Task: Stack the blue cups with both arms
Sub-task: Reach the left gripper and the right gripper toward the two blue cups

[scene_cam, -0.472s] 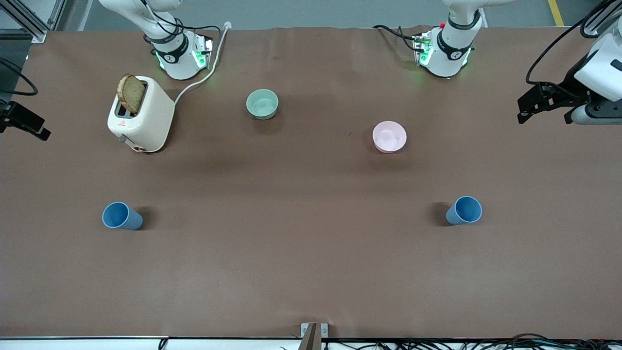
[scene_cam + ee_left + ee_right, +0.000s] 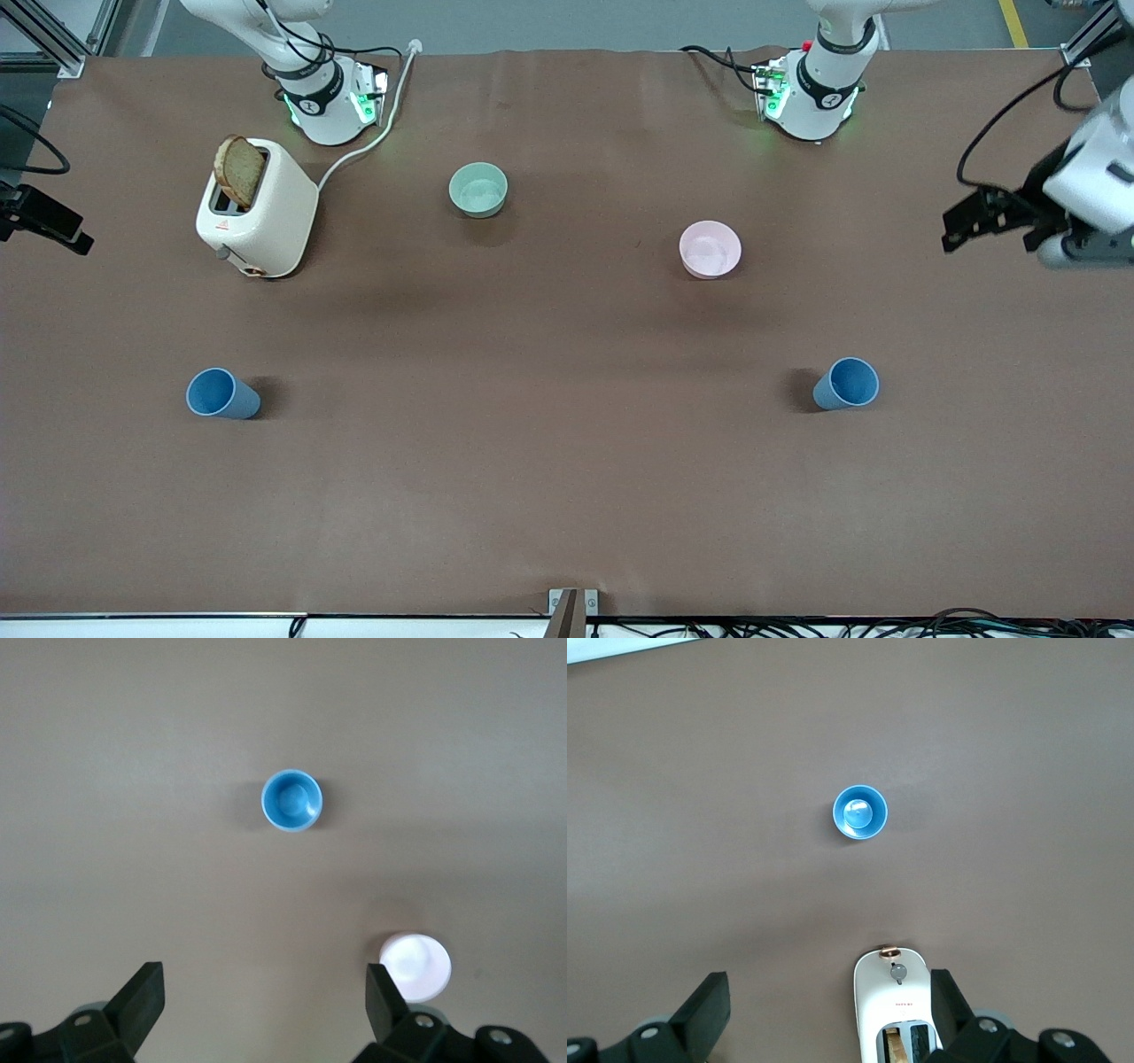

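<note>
A: Two blue cups stand upright on the brown table (image 2: 567, 496), well apart. One blue cup (image 2: 221, 394) is toward the right arm's end, nearer the front camera's edge than the toaster (image 2: 259, 208); the other blue cup (image 2: 847, 384) is toward the left arm's end, nearer that edge than the pink bowl (image 2: 710, 249).

B: And the grippers?

A: The left gripper (image 2: 994, 218) hangs in the air over the left arm's end edge of the table. In the left wrist view its fingers (image 2: 142, 997) are spread wide with nothing between them; the cup (image 2: 292, 800) and the pink bowl (image 2: 415, 966) lie below. The right gripper (image 2: 44, 221) hangs at the edge of the right arm's end. In the right wrist view its fingers (image 2: 709, 1001) are likewise spread wide and hold nothing, with a cup (image 2: 860, 812) and the toaster (image 2: 895, 1005) beneath.

B: Other items?

A: A slice of bread (image 2: 239, 170) stands in the toaster's slot. A pale green bowl (image 2: 478, 190) sits near the edge where the bases stand, between the two bases.
</note>
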{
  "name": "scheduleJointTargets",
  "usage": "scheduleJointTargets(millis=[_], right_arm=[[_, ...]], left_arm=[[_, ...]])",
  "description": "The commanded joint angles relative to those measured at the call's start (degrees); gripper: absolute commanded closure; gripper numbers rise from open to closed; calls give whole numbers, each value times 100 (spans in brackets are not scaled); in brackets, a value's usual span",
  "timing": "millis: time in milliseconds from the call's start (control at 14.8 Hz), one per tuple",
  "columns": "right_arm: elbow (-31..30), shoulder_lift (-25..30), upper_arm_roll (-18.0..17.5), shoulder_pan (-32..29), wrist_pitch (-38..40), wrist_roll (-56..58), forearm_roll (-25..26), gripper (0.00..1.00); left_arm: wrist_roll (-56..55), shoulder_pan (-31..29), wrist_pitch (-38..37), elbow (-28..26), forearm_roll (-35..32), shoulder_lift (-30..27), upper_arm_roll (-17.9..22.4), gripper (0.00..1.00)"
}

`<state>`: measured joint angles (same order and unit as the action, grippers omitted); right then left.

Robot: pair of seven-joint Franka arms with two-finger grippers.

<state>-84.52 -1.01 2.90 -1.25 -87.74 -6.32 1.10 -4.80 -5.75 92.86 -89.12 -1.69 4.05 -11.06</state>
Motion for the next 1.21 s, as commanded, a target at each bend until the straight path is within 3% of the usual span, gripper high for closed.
scheduleJointTargets(millis=[0, 270, 472, 810, 1080, 1147], right_arm=[[-38, 40, -220, -227, 46, 87, 40, 0], [23, -56, -202, -218, -94, 96, 101, 0], [23, -600, -194, -253, -550, 751, 119, 0], [-12, -1839, -19, -429, -1990, 1361, 58, 0], [-100, -2596, 70, -420, -2844, 1379, 31, 0], [-178, -2684, 70, -429, -2959, 1388, 31, 0]], left_arm=[[-100, 3, 757, 37, -218, 815, -2, 0], [-362, -119, 1340, -614, -209, 1054, -2, 0], [-495, -181, 1874, -571, -147, 1571, -19, 0], [-610, -295, 2587, -589, -165, 2634, -28, 0], [-689, -313, 2974, -554, -209, 3057, -10, 0], [-689, -304, 3027, -554, -209, 3084, -10, 5]])
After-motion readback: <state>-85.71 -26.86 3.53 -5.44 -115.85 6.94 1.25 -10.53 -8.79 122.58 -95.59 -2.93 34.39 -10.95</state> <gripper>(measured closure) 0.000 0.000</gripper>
